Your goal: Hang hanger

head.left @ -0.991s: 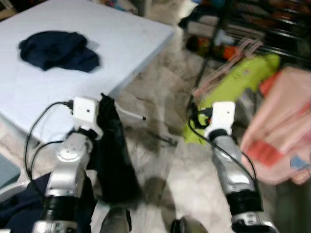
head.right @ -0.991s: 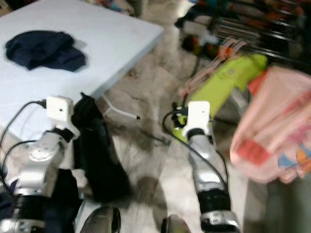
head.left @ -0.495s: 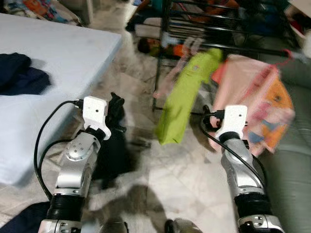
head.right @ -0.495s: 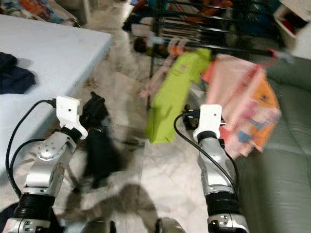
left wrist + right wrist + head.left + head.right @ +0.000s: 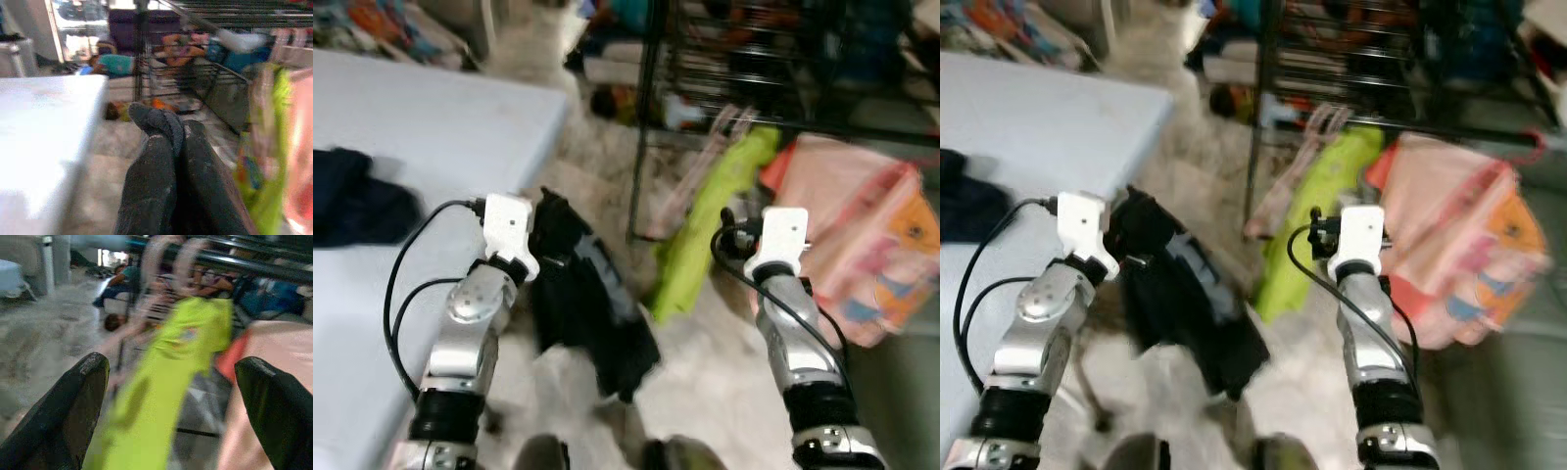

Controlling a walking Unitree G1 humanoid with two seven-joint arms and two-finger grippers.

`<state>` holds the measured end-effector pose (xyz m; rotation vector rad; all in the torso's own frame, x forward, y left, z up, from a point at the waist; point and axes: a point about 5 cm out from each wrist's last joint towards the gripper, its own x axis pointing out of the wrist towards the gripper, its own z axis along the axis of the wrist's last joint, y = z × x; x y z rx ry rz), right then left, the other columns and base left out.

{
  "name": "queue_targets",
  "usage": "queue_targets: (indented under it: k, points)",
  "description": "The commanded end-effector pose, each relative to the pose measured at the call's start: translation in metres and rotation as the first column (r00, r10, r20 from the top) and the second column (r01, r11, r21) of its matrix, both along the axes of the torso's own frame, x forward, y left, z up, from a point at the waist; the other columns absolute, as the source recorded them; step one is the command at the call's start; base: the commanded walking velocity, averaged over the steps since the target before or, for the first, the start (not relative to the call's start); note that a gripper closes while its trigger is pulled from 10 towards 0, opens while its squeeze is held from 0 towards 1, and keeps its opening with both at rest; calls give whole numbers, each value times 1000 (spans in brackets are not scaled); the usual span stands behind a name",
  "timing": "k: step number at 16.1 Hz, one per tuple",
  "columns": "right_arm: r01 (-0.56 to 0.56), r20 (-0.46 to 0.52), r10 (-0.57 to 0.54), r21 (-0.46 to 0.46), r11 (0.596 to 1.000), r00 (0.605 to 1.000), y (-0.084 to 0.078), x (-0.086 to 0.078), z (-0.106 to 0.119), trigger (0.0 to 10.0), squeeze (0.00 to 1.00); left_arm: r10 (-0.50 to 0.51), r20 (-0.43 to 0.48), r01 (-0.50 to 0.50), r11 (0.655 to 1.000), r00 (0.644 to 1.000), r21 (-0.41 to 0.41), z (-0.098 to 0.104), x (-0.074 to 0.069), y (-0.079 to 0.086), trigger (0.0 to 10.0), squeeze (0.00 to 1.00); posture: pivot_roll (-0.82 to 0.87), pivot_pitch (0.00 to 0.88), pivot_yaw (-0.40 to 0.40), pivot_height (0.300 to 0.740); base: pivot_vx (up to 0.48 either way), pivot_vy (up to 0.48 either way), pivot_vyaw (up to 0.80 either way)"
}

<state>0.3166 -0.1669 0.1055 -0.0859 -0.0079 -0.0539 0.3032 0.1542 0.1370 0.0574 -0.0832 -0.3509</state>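
Your left arm is raised and bent before the black drying rack (image 5: 651,117); the left gripper (image 5: 166,142) has its fingers pinched together on a black garment (image 5: 587,304) that dangles beside the white table (image 5: 431,117). Your right arm reaches toward the rack; the right gripper (image 5: 171,406) is spread wide, holding nothing, with the lime-green shirt (image 5: 166,382) on the rack ahead. No hanger can be made out on the black garment in the blur.

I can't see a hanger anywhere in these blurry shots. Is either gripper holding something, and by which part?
The left gripper is shut on a black garment, pinching its bunched upper end so the rest hangs down. The right gripper is open, holding nothing, facing the lime-green garment.
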Motion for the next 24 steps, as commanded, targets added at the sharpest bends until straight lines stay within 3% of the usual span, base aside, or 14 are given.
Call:
queue_targets:
  k: [1, 5, 9, 15, 16, 20, 22, 24]
  points:
    - [-6, 18, 7, -15, 1000, 1000, 1, 2, 4, 10000, 0, -6, 52, 7, 1000, 999, -2, 11, 2, 0, 10000, 0, 6, 84, -27, 740, 431, 0, 0]
    - [28, 56, -25, -42, 999, 998, -5, 5, 11, 10000, 0, -10, 53, 12, 999, 999, -37, 14, 2, -2, 10000, 0, 6, 84, -27, 740, 423, 64, 0]
    - [27, 45, -25, -49, 998, 999, -3, 7, 9, 10000, 0, -18, 51, 19, 1000, 999, -18, 13, 1, -2, 10000, 0, 10, 84, -28, 740, 0, 0, 0]
    - [-94, 35, 96, -50, 994, 995, 21, 18, 14, 10000, 0, -23, 41, 24, 1000, 999, -10, 9, -2, -6, 10000, 0, 8, 97, -33, 740, 0, 0, 0]
    - [-135, -6, 135, -41, 990, 991, 29, 19, 9, 10000, 0, -29, 35, 29, 1000, 999, -1, 8, -3, -7, 10000, 0, 8, 97, -33, 740, 0, 0, 0]
    - [-220, -189, 215, -7, 975, 958, 37, 8, -23, 10000, 0, -37, 23, 37, 999, 999, 7, 5, -4, -8, 10000, 0, 7, 101, -34, 740, 0, 0, 0]
    - [-197, -247, 195, 13, 980, 949, 33, 5, -31, 10000, 0, -44, 17, 44, 999, 999, 11, 4, -4, -9, 10000, 0, -1, 105, -32, 740, 0, 0, 0]
    - [-175, -308, 160, -24, 984, 938, 23, 6, -38, 10000, 0, -50, 14, 50, 999, 999, 14, 3, -4, -11, 10000, 0, -4, 105, -31, 740, 0, 0, 0]
